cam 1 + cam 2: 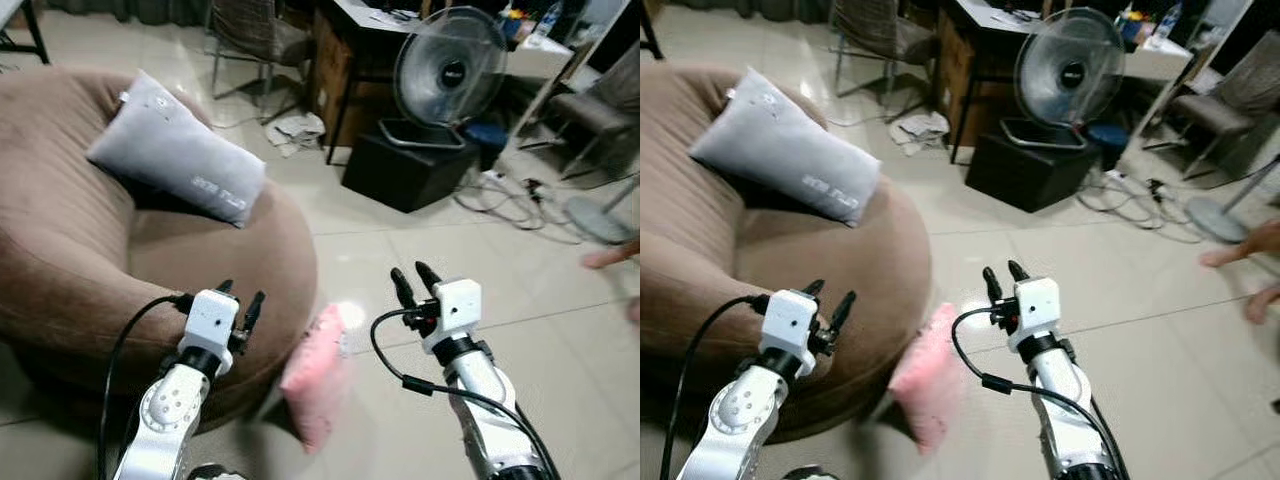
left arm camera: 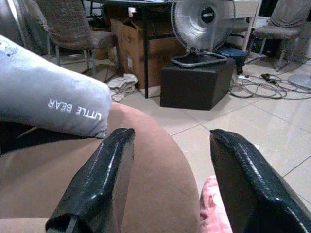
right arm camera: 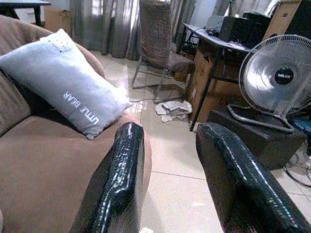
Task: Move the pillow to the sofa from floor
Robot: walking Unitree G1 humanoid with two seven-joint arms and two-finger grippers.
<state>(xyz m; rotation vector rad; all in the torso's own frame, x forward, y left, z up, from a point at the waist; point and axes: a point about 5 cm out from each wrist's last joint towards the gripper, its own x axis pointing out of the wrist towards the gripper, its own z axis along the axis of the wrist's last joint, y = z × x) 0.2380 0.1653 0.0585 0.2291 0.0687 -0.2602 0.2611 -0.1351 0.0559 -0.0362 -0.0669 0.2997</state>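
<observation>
Pink pillow point(image 1: 317, 385): found on the floor point(image 1: 470, 250), leaning against the brown sofa point(image 1: 60, 290) base, not yet lifted. Left pincer point(image 1: 240, 305) and right pincer point(image 1: 415, 280): both released, nothing gripped, raised above the pillow, judged ready for descent. Grey pillow point(image 1: 175, 150): propped on the sofa seat.

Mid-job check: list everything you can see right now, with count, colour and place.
pink pillow: 1, pink, on the floor against the sofa's front
grey pillow: 1, grey, on the sofa
sofa: 1, brown, left
fan: 1, grey, on a black box
chairs: 2, brown, far back
cables: tangle, floor right
person's feet: right edge
left gripper: fingers open, over the sofa's edge
right gripper: fingers open, above the floor
</observation>
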